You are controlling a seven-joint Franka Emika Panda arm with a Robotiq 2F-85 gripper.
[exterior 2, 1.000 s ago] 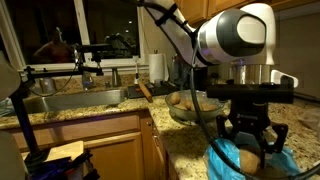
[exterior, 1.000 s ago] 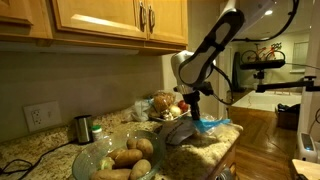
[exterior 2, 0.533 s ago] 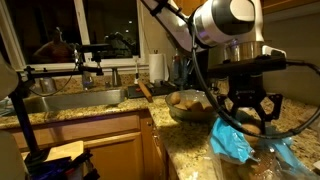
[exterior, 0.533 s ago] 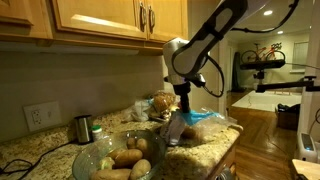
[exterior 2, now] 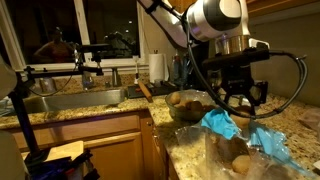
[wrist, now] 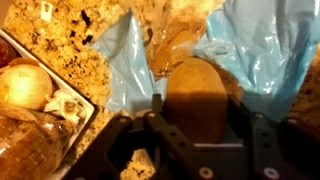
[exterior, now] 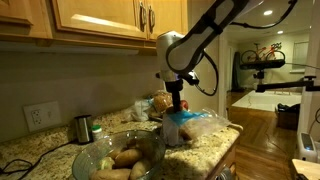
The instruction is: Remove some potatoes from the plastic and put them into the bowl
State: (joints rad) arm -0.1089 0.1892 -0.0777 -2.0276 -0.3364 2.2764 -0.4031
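My gripper (wrist: 195, 108) is shut on a tan-brown potato (wrist: 196, 88) and holds it above the plastic bag (wrist: 262, 50), light blue and open below me. Another potato (wrist: 174, 46) lies inside the bag. In both exterior views the gripper (exterior: 177, 103) (exterior 2: 238, 98) hangs over the bag (exterior: 195, 124) (exterior 2: 232, 128), on the side towards the bowl. The wide clear-glass bowl (exterior: 88, 150) (exterior 2: 176, 113) holds several potatoes (exterior: 127, 157) (exterior 2: 184, 98). More potatoes (exterior 2: 240, 164) show through the bag's clear lower part.
A small dark metal cup (exterior: 83, 128) stands by the wall outlet. A tray (wrist: 82, 118) with an onion (wrist: 24, 86) and other produce lies beside the bag on the speckled granite counter (exterior: 205, 150). A sink (exterior 2: 75, 100) lies beyond the bowl. Wall cabinets hang overhead.
My gripper has risen out of the bag with the potato and shifted towards the bowl. The bag has slumped open on the counter.
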